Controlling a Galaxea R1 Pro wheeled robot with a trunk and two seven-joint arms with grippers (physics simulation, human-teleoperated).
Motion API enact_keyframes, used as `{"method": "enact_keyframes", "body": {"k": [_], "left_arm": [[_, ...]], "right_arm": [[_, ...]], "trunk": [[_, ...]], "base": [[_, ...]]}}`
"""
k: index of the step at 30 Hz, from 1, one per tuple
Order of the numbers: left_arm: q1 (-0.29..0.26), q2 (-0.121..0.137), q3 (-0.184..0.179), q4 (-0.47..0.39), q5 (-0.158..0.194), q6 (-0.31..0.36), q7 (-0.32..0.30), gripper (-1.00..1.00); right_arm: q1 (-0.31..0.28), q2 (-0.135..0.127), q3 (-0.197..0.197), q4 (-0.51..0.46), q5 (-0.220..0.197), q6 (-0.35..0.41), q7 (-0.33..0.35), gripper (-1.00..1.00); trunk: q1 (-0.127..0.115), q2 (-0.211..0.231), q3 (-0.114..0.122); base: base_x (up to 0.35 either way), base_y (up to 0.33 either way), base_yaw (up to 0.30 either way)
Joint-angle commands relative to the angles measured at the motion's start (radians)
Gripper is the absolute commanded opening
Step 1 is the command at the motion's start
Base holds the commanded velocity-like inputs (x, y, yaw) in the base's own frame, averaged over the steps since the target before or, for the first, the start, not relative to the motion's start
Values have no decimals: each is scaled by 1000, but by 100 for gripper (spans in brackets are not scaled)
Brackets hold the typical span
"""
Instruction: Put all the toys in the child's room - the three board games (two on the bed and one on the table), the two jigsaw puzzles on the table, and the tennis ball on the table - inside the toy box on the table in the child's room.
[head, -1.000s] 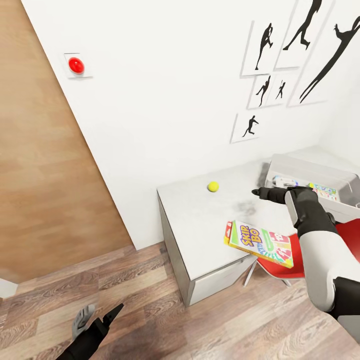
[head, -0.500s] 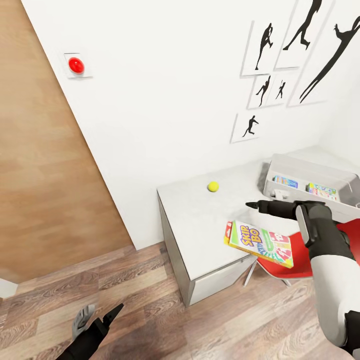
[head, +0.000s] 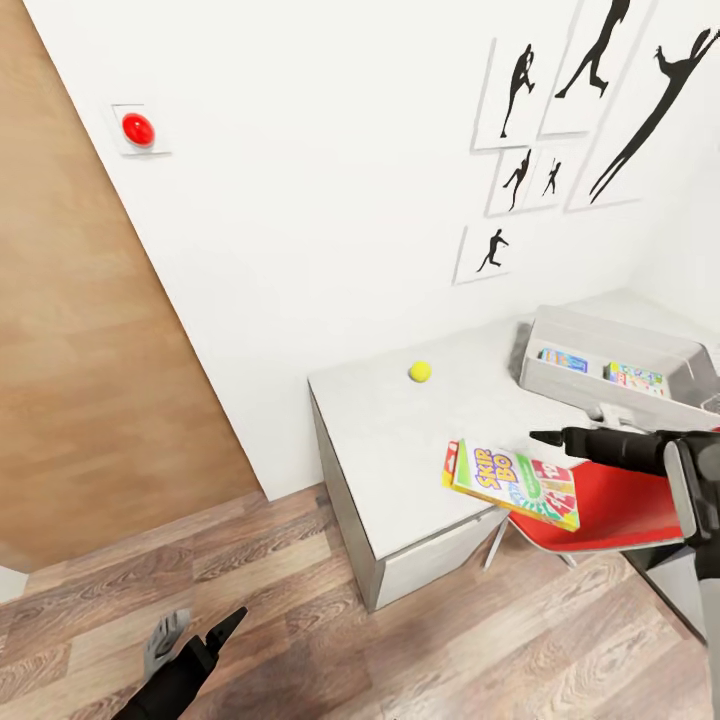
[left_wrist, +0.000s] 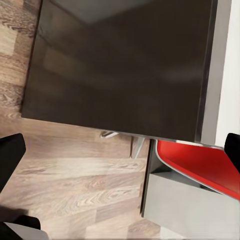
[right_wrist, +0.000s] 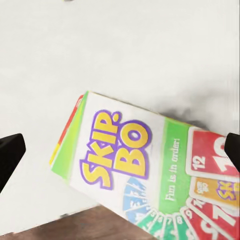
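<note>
the table (head: 390, 440) stands in the corner under the silhouette pictures, and over the last second the right arm has drawn back from the toy box (head: 640, 350) toward the front edge, while the head view has slid a little too, so the camera moved. the box sits at the far right of the table and already holds two flat games, a blue one and a brighter one, which suggests a drop-off is just done. the right gripper (head: 548, 438) now hovers just above the skip-bo box (head: 512, 484), released, its fingers spread wide to either side in the wrist view with nothing between them. the skip-bo box lies at the table's front edge, one end hanging out over the red chair (head: 620, 505), so it looks like the next pick. the ball (head: 420, 371) rests alone further back, well apart from both. the left gripper (head: 195, 635) hangs low over the floor, also spread and empty.
</note>
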Motion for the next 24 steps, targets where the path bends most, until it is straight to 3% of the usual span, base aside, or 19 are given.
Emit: {"method": "enact_keyframes", "body": {"k": [1,4,6,7,8,14,24], "left_arm": [[0,0,2,-1,7,7,0,100],[0,0,2,-1,7,8,0,100],[0,0,2,-1,7,8,0,100],[0,0,2,-1,7,8,0,100],[0,1,2,-1,6,8,0,100],[0,1,2,-1,5,8,0,100],[-2,0,2,-1,6,8,0,100]], "right_arm": [[26,-17,-20,-30,-23,6,38,100],[50,-35,-37,-54,-48,6,74,100],[94,-71,-68,-85,-85,6,141,100],[94,-71,-68,-85,-85,6,141,100],[111,-88,-80,-93,-99,6,169,100],[156,-140,-112,-69,-141,6,250,100],[166,-147,-119,2,-156,6,280,100]], "trunk": [[1,-2,-2],[1,-2,-4],[1,-2,-6],[1,-2,-6],[1,-2,-7],[1,-2,-12],[1,-2,-20]], "base": [[0,0,-168],[0,0,-178],[0,0,-201],[0,0,-206],[0,0,-214],[0,0,-227],[0,0,-240]]}}
